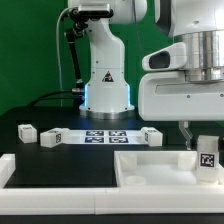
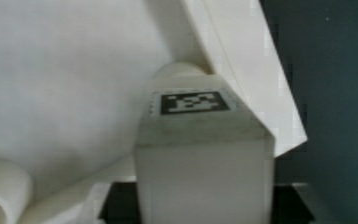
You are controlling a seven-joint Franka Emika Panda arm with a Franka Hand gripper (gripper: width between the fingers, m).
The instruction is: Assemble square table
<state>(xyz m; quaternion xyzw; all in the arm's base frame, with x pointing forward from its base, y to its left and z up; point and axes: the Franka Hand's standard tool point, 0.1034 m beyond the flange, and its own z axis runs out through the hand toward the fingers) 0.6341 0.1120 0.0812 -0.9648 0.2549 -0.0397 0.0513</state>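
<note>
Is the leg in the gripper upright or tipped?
Upright. In the exterior view the leg hangs vertical under the gripper, at a corner of the tabletop. Whether it is seated there, cannot tell.

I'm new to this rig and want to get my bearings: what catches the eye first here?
The gripper, large at the exterior view's right, holds a tagged white leg upright by the square tabletop; the wrist view fills with that leg against the tabletop's rim. Behind, three loose legs and the marker board lie on the black table before the arm's base.
</note>
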